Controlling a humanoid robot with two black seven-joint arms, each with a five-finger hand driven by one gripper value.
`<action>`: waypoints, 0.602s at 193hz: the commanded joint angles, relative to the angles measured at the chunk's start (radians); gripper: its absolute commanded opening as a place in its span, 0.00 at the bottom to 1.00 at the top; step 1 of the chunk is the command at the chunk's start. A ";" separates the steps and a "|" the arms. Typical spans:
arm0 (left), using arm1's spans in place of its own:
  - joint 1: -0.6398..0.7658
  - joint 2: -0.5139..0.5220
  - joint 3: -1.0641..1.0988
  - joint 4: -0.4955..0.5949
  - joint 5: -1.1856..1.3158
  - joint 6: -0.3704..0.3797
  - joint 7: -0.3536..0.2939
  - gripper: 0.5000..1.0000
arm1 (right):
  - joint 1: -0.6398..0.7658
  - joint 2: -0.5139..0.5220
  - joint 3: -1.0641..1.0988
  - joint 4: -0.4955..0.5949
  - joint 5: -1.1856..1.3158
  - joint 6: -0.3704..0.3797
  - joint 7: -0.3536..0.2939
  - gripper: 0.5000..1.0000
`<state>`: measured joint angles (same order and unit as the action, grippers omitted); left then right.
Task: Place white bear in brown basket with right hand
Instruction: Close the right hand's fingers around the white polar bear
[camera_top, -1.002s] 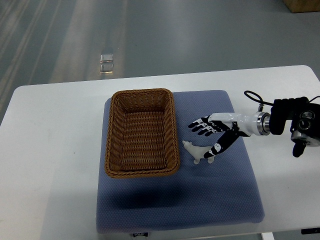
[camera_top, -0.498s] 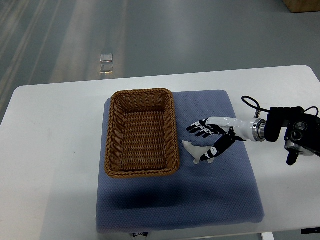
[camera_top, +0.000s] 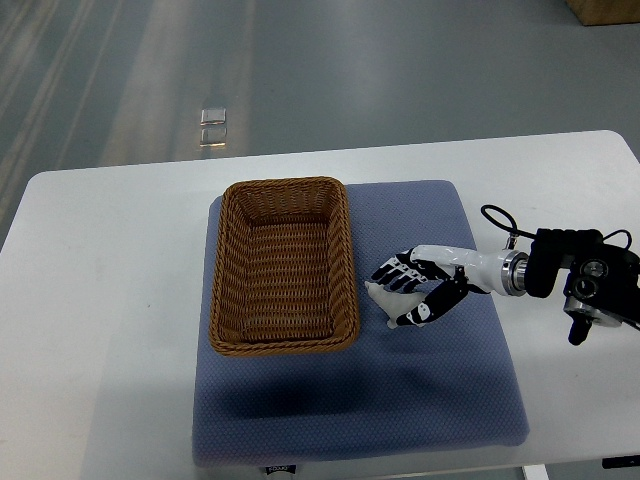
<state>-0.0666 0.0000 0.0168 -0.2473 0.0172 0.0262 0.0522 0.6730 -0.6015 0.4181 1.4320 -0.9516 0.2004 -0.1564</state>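
The right hand (camera_top: 415, 290) had its fingers (camera_top: 395, 272) curled over the white bear (camera_top: 382, 298), which lay beneath them on the blue mat (camera_top: 400, 400); the brown basket (camera_top: 284, 265) stood just beyond the fingertips, leftward.

Brown woven basket (camera_top: 283, 265); white bear (camera_top: 384, 300); blue-grey dotted mat (camera_top: 400, 400); plain white table (camera_top: 100, 330); right hand (camera_top: 415, 290) white with black finger segments; black wrist housing (camera_top: 585, 280) and cable (camera_top: 497, 217).

Single steep overhead view of white table (camera_top: 110, 270)
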 joint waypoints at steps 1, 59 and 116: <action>0.001 0.000 0.000 0.000 0.001 0.000 0.000 1.00 | -0.013 0.008 -0.001 -0.004 -0.015 -0.015 0.000 0.59; 0.001 0.000 0.000 -0.001 0.001 0.000 0.000 1.00 | -0.021 0.017 -0.004 -0.010 -0.027 -0.015 0.000 0.12; 0.001 0.000 0.000 -0.001 0.000 0.000 0.000 1.00 | -0.003 -0.017 0.002 -0.010 -0.029 -0.024 0.000 0.01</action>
<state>-0.0664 0.0000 0.0169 -0.2479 0.0176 0.0265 0.0522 0.6602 -0.6006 0.4175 1.4207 -0.9839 0.1785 -0.1563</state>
